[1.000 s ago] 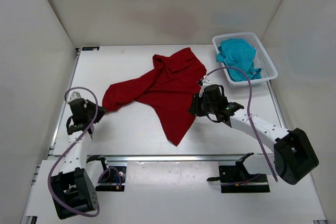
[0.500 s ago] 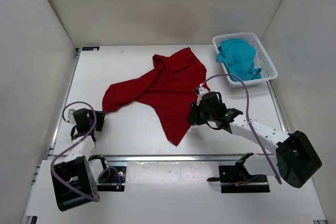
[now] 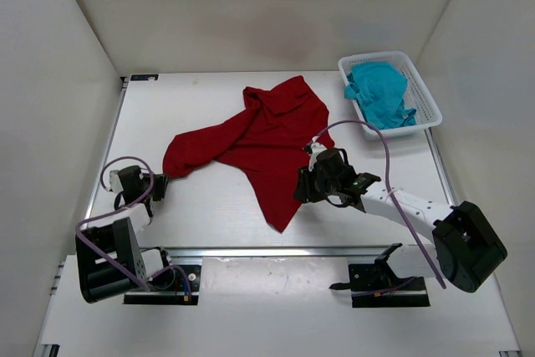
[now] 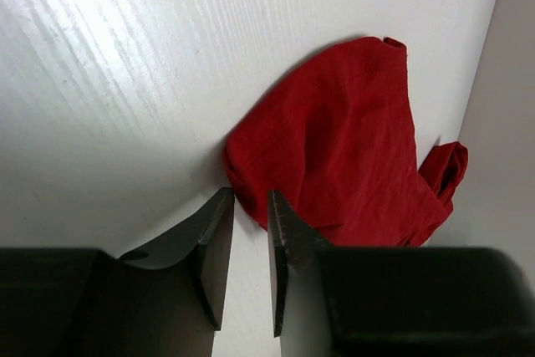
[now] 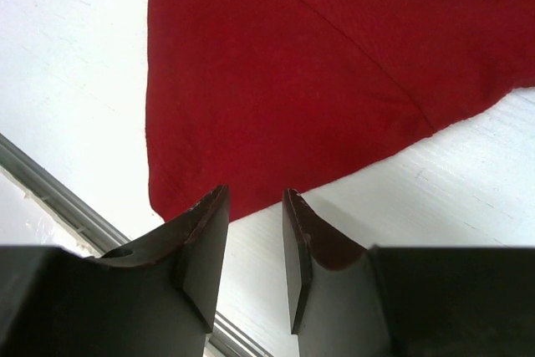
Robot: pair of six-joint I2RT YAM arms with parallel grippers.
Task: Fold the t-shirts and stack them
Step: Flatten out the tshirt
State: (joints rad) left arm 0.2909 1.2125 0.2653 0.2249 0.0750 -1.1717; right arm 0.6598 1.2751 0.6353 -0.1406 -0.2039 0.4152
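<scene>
Your dark red short-sleeved fabric t-shirt (image 3: 267,135) lies crumpled and unfolded in the middle of the white wood-grain table (image 3: 209,206), one corner trailing toward the near edge. Your teal fabric t-shirt (image 3: 378,89) sits bunched inside the white slotted plastic basket (image 3: 422,81) at the far right corner. Plain white panel walls (image 3: 251,6) box the table in on three sides, and a grey metal rail (image 3: 276,250) runs along its near edge.

Only from overhead do you see the teal shirt and the basket. The left wrist camera shows you the left gripper (image 4: 249,194) low over the table, tips just short of the red shirt's rounded left end (image 4: 334,148). The right wrist camera shows the right gripper (image 5: 255,194) above the shirt's pointed near hem (image 5: 292,64). Both pairs of fingers are drawn nearly together, a thin slit between them, gripping nothing.

You have two shirts, one basket and two arms.
</scene>
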